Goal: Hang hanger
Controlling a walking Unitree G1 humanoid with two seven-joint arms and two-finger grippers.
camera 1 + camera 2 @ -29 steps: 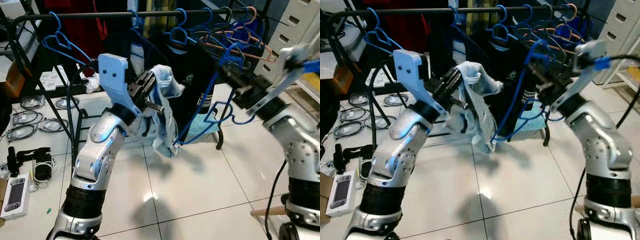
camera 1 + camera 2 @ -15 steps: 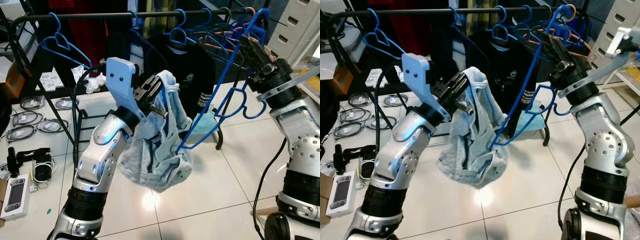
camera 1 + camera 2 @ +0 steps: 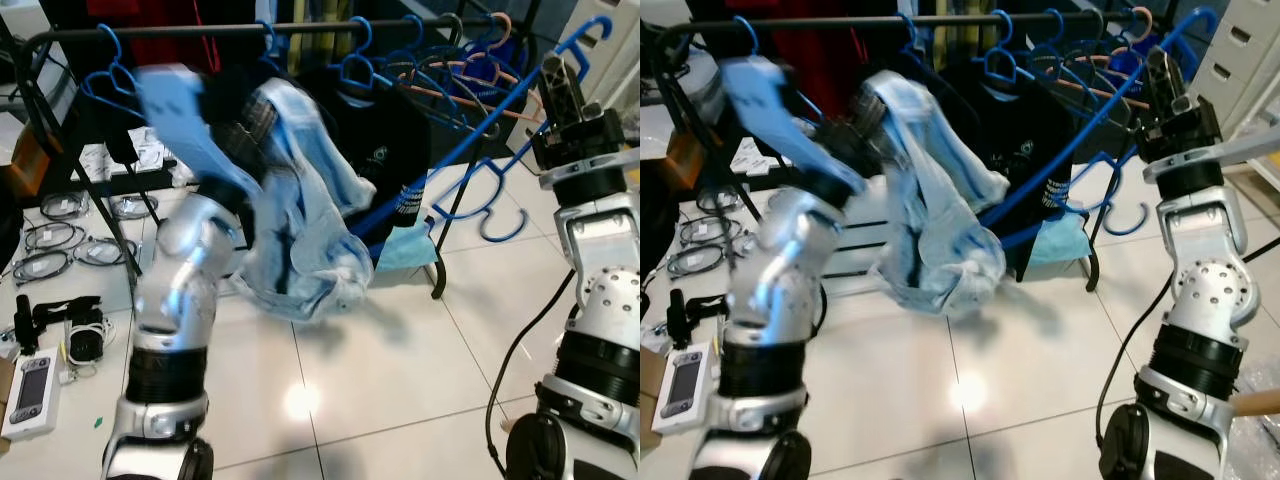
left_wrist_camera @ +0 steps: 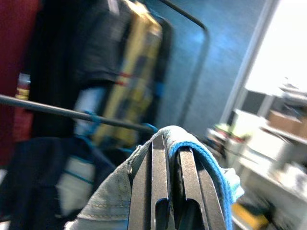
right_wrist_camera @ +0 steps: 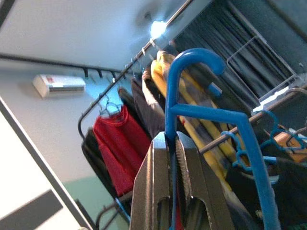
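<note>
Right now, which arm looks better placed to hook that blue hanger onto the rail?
Probably the right: its pincer grips the blue hanger just below the hook, while the left pincer holds the pale garment.

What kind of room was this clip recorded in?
Probably a lab or workroom with a laundry corner: a black clothes rail hung with blue hangers and dark garments, cables and a handheld device on the tiled floor, white drawers beside.

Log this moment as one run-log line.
phase: pulling garment and hanger apart | right gripper: shut on blue hanger neck, hook not on rail | left gripper: shut on light-blue garment, blurred
</note>
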